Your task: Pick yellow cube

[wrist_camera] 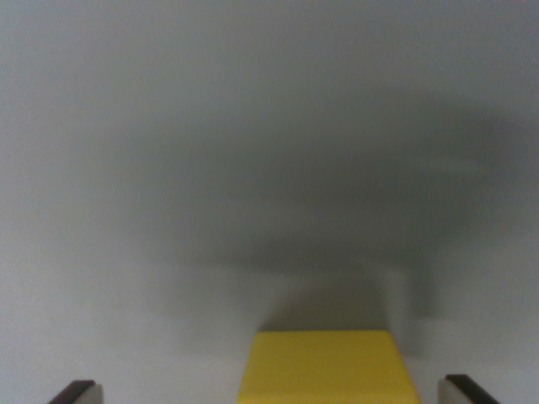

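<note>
Yellow cube [328,368] at bottom centre, resting on grey table [168,210]; gripper [274,391] spread, fingertips [76,391] flanking it, apart from both faces; off-centre closing risks nudging the cube aside.

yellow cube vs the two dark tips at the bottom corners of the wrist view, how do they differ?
Colour: the yellow cube is bright yellow; the hand's fingertips are dark with pale edges.
Position: the cube sits at bottom centre; the fingertips sit at the view's left and right corners, flanking it, with bare surface between.
Visible extent: the cube shows a broad side face; only small slivers of the fingertips show.
Shared: both are cut off by the bottom edge, over the same grey surface.
</note>
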Action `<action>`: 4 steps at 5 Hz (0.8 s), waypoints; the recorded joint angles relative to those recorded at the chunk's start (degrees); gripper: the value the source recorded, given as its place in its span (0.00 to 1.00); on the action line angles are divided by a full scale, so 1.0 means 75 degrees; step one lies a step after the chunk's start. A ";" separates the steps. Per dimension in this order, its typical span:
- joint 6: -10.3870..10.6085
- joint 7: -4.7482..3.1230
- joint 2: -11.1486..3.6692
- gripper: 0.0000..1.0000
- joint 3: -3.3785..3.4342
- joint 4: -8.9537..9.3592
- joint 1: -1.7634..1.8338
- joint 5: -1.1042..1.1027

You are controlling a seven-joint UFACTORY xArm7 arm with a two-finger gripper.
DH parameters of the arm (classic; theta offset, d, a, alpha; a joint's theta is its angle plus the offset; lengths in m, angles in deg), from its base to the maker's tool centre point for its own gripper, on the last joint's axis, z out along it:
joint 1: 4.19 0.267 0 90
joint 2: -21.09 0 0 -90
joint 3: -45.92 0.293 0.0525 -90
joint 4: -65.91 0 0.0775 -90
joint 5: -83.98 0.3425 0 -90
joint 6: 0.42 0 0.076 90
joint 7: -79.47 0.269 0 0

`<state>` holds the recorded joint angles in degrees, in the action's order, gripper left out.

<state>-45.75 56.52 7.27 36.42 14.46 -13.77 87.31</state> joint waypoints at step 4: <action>0.0471 -0.0224 -0.0146 0.00 -0.0082 0.0381 -0.0088 0.0052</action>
<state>-42.22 54.85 6.18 35.80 17.32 -14.44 87.70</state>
